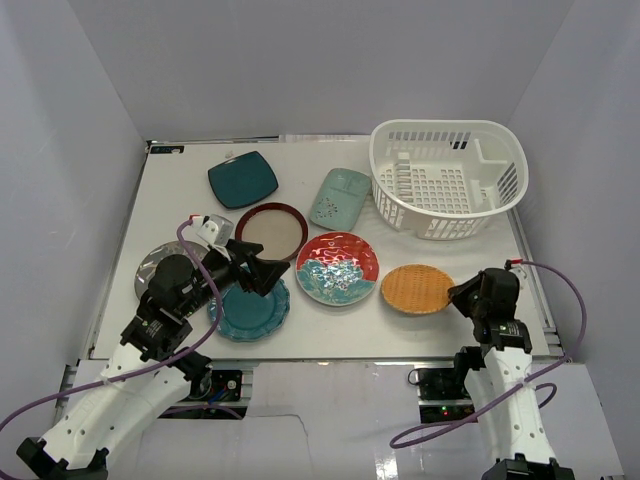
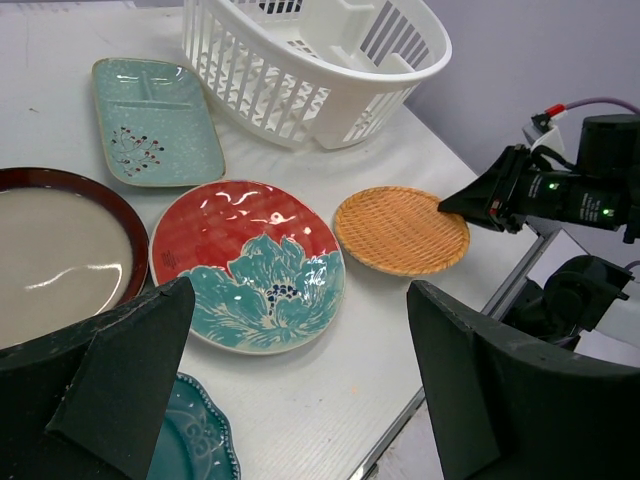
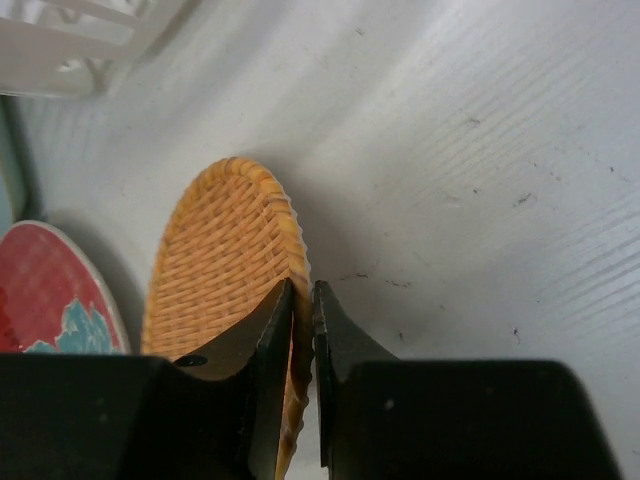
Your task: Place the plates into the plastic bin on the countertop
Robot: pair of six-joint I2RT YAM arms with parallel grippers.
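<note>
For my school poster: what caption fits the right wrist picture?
Right gripper pinching the rim of the small orange plate on the white countertop.

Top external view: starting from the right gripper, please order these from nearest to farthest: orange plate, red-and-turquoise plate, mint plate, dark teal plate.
From the right gripper:
1. orange plate, at its fingertips.
2. red-and-turquoise plate, table centre.
3. mint plate, left of the white bin.
4. dark teal plate, far left corner.

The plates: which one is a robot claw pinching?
The small orange woven plate, the only basket-weave one: the right gripper is shut on its rim. No other plate is gripped.
</note>
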